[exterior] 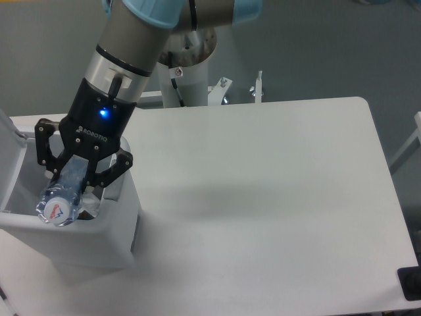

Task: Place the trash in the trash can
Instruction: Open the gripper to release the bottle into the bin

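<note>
The crushed clear bluish plastic bottle (66, 191) is tilted, with its white cap (56, 208) pointing down and toward the front, over the open mouth of the trash can (99, 247). The trash can is a boxy white-grey bin at the table's left edge, and its lid (10, 148) stands open on the left. My gripper (77, 183) is just above the bin's opening and is shut on the bottle's body, with one black finger on each side. The crumpled white carton is in the bin, partly in view. The inside of the bin is mostly hidden by the gripper and the bottle.
The white table (263, 197) stretches right of the bin. The arm's white pedestal (187, 72) and small metal brackets (256, 85) stand behind the table's far edge. A dark object (411, 284) sits at the front right corner.
</note>
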Tool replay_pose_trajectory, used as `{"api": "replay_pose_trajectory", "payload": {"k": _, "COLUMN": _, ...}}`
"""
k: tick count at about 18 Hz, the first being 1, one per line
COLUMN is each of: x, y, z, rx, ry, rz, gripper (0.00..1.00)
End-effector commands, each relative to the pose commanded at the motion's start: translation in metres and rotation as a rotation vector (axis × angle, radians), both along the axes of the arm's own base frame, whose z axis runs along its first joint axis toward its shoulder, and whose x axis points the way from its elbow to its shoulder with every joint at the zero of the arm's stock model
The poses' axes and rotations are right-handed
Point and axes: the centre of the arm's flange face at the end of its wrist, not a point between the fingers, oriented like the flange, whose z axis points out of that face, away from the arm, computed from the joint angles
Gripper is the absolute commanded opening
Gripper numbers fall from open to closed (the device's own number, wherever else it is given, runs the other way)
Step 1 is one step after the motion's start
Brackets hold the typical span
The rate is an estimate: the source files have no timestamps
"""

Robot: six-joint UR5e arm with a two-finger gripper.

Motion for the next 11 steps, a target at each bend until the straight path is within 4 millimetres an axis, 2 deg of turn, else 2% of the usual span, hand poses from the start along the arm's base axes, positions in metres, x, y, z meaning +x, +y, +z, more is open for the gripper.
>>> {"api": "replay_pose_trajectory", "payload": {"k": 1, "x": -0.001, "y": 0.000, "z": 0.000, "rx": -0.002, "ry": 0.013, "rz": -0.003, "gripper": 0.66}}
{"api": "replay_pose_trajectory", "payload": {"k": 2, "x": -0.001, "y": 0.000, "z": 0.000, "rx": -0.001, "ry": 0.015, "rz": -0.005, "gripper": 0.74}}
{"api": "replay_pose_trajectory", "payload": {"k": 3, "x": 0.000, "y": -0.001, "z": 0.000, "rx": -0.001, "ry": 0.015, "rz": -0.005, "gripper": 0.79}}
{"api": "replay_pose_trajectory", "payload": {"k": 4, "x": -0.001, "y": 0.000, "z": -0.001, "rx": -0.003, "ry": 0.016, "rz": -0.005, "gripper": 0.80}}
{"api": "replay_pose_trajectory", "payload": {"k": 5, "x": -0.001, "y": 0.000, "z": 0.000, "rx": -0.001, "ry": 0.018, "rz": -0.006, "gripper": 0.86}}
{"api": "replay_pose_trajectory", "payload": {"k": 6, "x": -0.001, "y": 0.000, "z": 0.002, "rx": 0.003, "ry": 0.023, "rz": -0.008, "gripper": 0.96}}
{"api": "replay_pose_trajectory", "payload": {"k": 7, "x": -0.001, "y": 0.001, "z": 0.004, "rx": 0.006, "ry": 0.028, "rz": -0.011, "gripper": 1.00}}
{"api": "replay_pose_trajectory", "payload": {"k": 11, "x": -0.005, "y": 0.006, "z": 0.021, "rx": 0.034, "ry": 0.049, "rz": -0.013, "gripper": 1.00}}
